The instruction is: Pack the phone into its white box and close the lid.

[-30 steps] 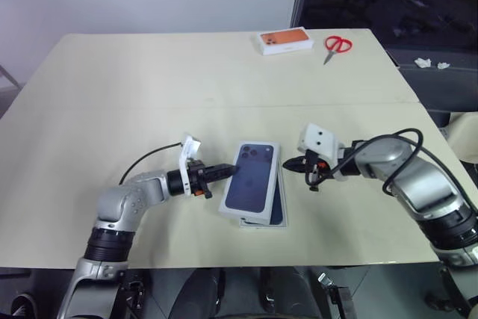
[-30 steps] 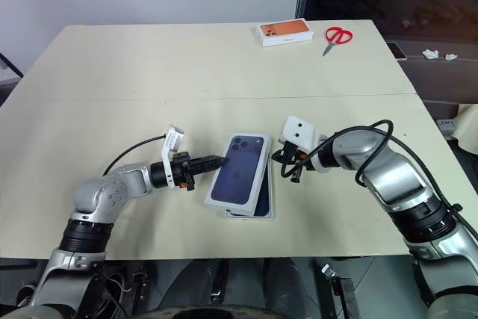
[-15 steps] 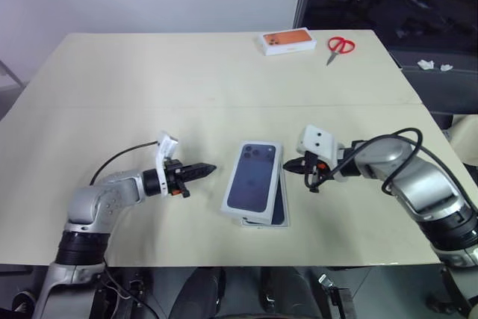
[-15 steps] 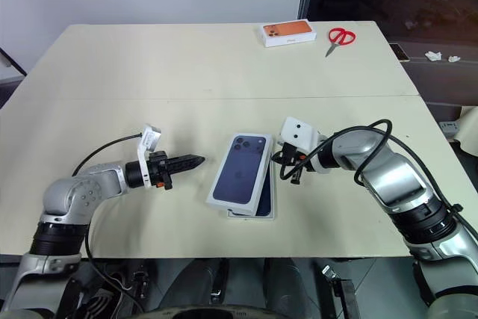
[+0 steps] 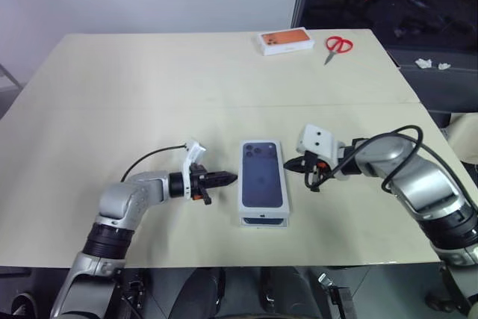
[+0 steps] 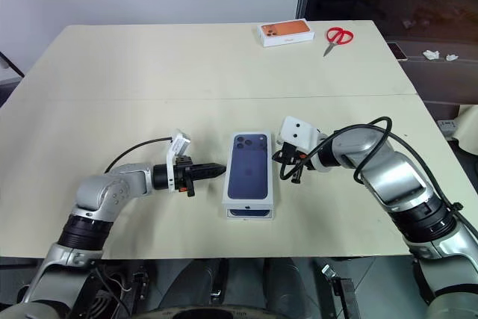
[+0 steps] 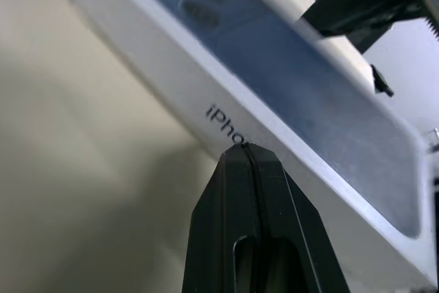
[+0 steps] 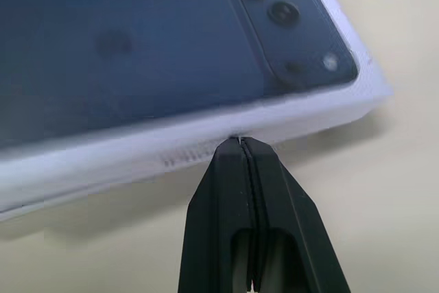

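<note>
Squared up since a second ago, the lid (image 5: 262,182) now sits straight over the white box (image 5: 264,220); left gripper (image 5: 227,179) and right gripper (image 5: 290,166), both pinched closed and empty, flank it — packing looks nearly complete.

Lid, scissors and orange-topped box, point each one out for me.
lid (image 5: 262,182): left eye view, middle of its printed dark-blue top face.
scissors (image 5: 337,44): left eye view, on the red handles.
orange-topped box (image 6: 284,31): right eye view, middle of its orange top.

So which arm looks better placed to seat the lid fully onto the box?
Probably the left. Both shut grippers sit at the lid's long sides, but the left gripper points level at its wall, while the right gripper is angled near the top corner.
</note>
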